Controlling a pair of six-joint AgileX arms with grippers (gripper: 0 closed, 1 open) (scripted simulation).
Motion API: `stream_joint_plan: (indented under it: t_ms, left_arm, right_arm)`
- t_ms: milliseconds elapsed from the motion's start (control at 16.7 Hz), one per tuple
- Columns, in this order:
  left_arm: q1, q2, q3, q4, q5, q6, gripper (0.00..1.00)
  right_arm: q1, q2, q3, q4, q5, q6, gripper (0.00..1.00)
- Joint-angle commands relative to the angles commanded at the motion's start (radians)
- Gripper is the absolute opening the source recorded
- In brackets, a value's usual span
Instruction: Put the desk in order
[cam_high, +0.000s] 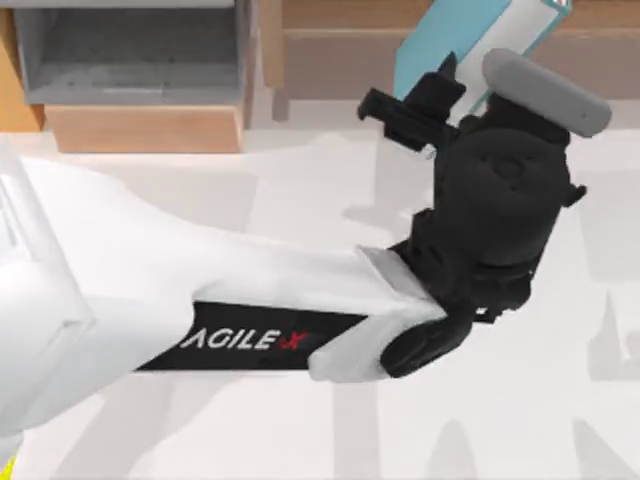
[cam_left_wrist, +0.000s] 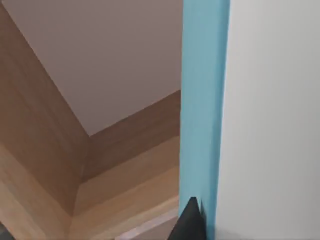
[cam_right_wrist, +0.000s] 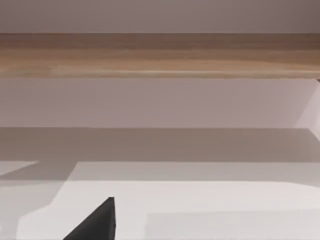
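Left gripper (cam_high: 440, 105) is at the far side of the desk (cam_high: 560, 420), fingers clamped on a blue book (cam_high: 470, 45) that leans tilted into the shelf (cam_high: 340, 50). Drawer (cam_high: 130, 60) sits far left. Judgement: rotate the book upright and slide it fully in before letting go, else it tips. Right arm's fingers: can't tell

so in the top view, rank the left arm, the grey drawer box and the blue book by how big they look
1. left arm, largest, because it is nearest the camera
2. drawer box
3. blue book, smallest; arm covers part of it, and the frame cuts off both it and the drawer box
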Motion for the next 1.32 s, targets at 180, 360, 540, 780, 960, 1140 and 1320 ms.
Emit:
stream_joint_plan:
  t_ms: [180,360,540,780,960,1140,1320]
  left_arm:
    - [0.028,-0.119,-0.244,0.053,0.028,0.185,0.00]
    - [0.119,-0.213,-0.450,0.083,0.091,0.382,0.00]
    - [0.265,-0.276,-0.581,0.095,0.186,0.575,0.00]
    - [0.499,-0.312,-0.637,0.085,0.361,0.792,0.00]
    - [0.664,-0.300,-0.602,0.063,0.512,0.918,0.00]
    - [0.783,-0.255,-0.537,0.037,0.653,1.010,0.00]
    - [0.833,-0.215,-0.495,0.017,0.728,1.052,0.00]
  right_arm:
    - [0.000,0.000,0.000,0.000,0.000,0.000,1.00]
    - [0.000,0.000,0.000,0.000,0.000,0.000,1.00]
    - [0.000,0.000,0.000,0.000,0.000,0.000,1.00]
    - [0.000,0.000,0.000,0.000,0.000,0.000,1.00]
    - [0.000,0.000,0.000,0.000,0.000,0.000,1.00]
    - [0.000,0.000,0.000,0.000,0.000,0.000,1.00]
    - [0.000,0.000,0.000,0.000,0.000,0.000,1.00]
